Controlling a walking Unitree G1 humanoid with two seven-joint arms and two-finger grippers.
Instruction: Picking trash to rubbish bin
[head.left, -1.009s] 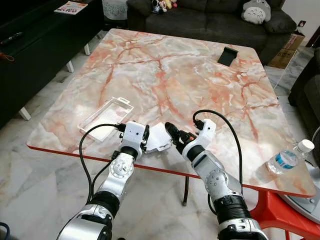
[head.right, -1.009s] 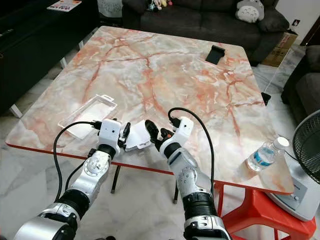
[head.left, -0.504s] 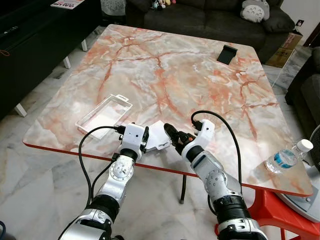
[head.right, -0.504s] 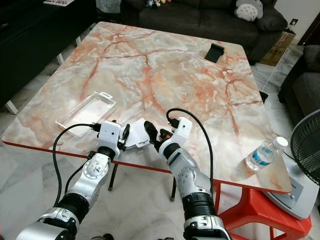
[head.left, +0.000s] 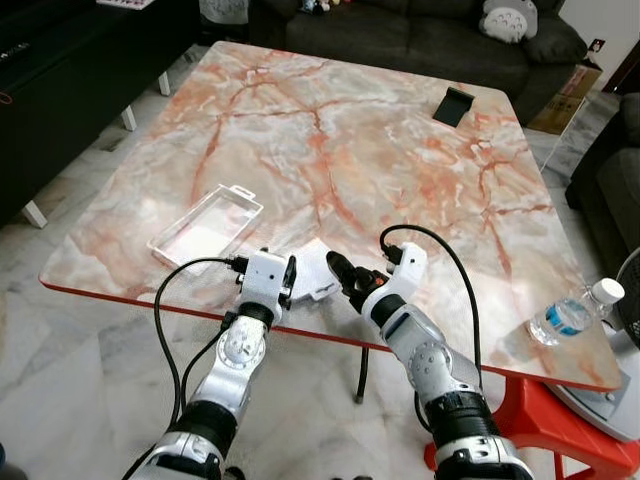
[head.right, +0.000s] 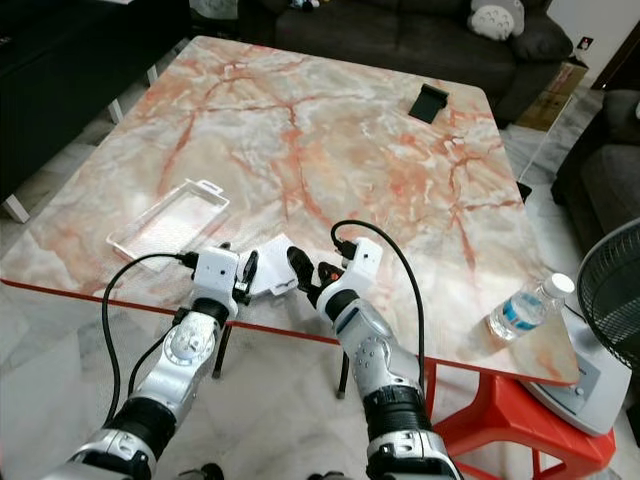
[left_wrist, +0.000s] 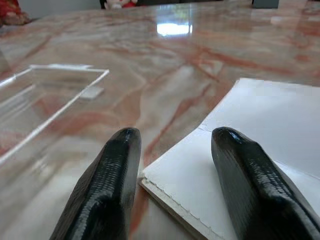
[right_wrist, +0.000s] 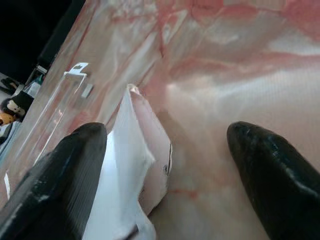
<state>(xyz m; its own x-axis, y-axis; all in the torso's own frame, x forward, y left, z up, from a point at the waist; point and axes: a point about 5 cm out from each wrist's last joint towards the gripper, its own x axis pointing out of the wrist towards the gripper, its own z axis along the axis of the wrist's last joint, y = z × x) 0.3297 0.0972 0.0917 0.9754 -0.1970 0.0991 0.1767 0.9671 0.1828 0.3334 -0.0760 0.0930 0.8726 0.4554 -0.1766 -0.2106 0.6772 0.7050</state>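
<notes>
A crumpled white card (head.left: 318, 270) lies near the front edge of the marble table (head.left: 340, 150). My left gripper (head.left: 290, 283) is at the card's left side, open, with its fingers (left_wrist: 120, 165) straddling the card's (left_wrist: 260, 130) corner. My right gripper (head.left: 345, 280) stands open at the card's right side. In the right wrist view one black finger (right_wrist: 75, 165) rests beside the raised white card (right_wrist: 132, 165) while the other finger (right_wrist: 270, 160) hovers over bare table. A clear plastic package (head.left: 205, 225) lies to the left of the card.
A water bottle (head.left: 572, 315) stands at the table's front right corner above a red stool (head.left: 560, 420). A black phone stand (head.left: 455, 105) sits far right. A dark sofa (head.left: 420, 30) is behind the table and a fan (head.right: 610, 300) at the right.
The camera has shifted slightly, so the whole scene sits a little differently. Both grippers stay on either side of the white card, still open.
</notes>
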